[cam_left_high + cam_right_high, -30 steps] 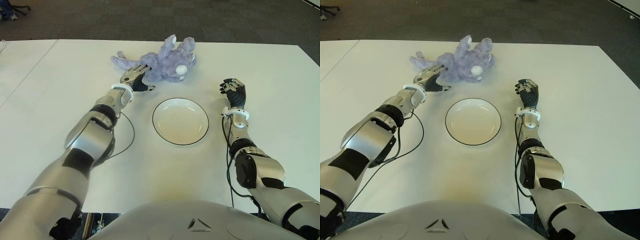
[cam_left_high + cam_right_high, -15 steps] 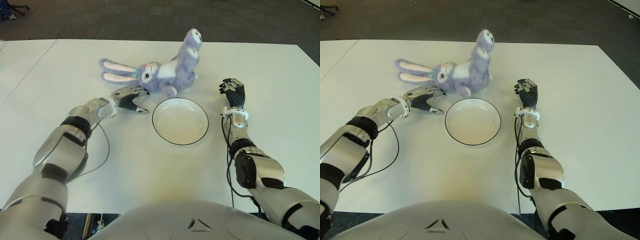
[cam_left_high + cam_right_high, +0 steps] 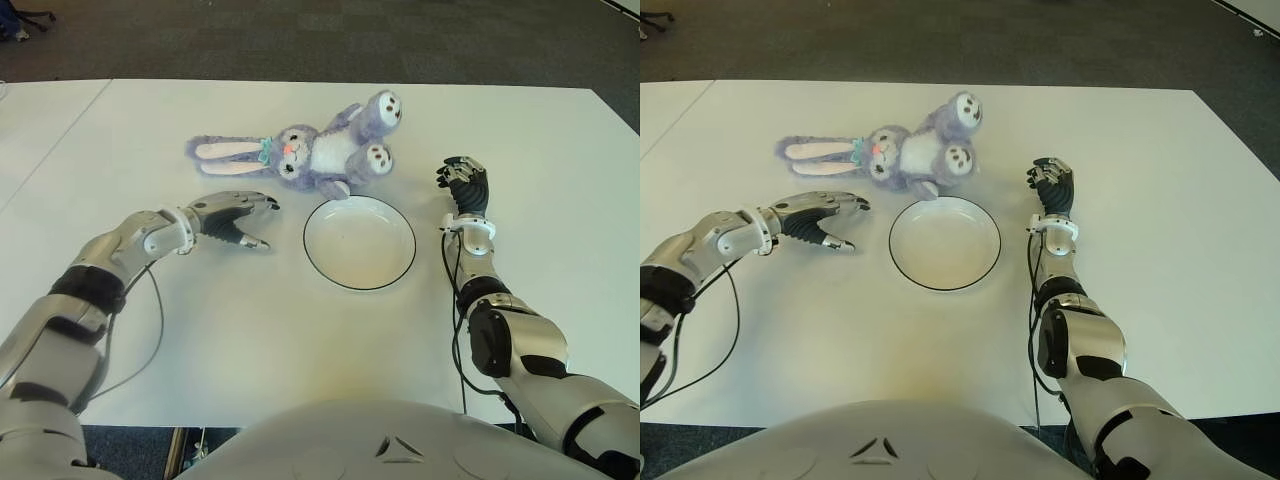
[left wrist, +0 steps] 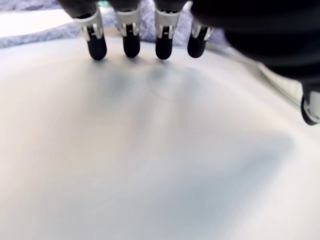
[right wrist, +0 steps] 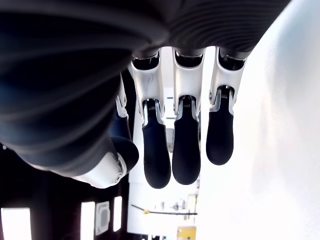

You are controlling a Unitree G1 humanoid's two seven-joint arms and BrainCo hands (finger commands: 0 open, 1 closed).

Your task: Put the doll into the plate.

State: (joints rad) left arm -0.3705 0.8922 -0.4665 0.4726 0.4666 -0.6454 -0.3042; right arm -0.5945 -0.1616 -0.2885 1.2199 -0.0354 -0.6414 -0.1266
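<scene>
The doll (image 3: 318,152) lies on its back on the table (image 3: 520,130), at 11 o'clock just beyond the plate (image 3: 359,242), outside it. My left hand (image 3: 232,217) is at the plate's 9 o'clock, fingers loosely spread, empty; my right hand (image 3: 466,186) at 3 o'clock, fingers relaxed, holding nothing

A white table (image 3: 300,330) stands on dark carpet (image 3: 300,40), another white surface (image 3: 40,120) beside it.
</scene>
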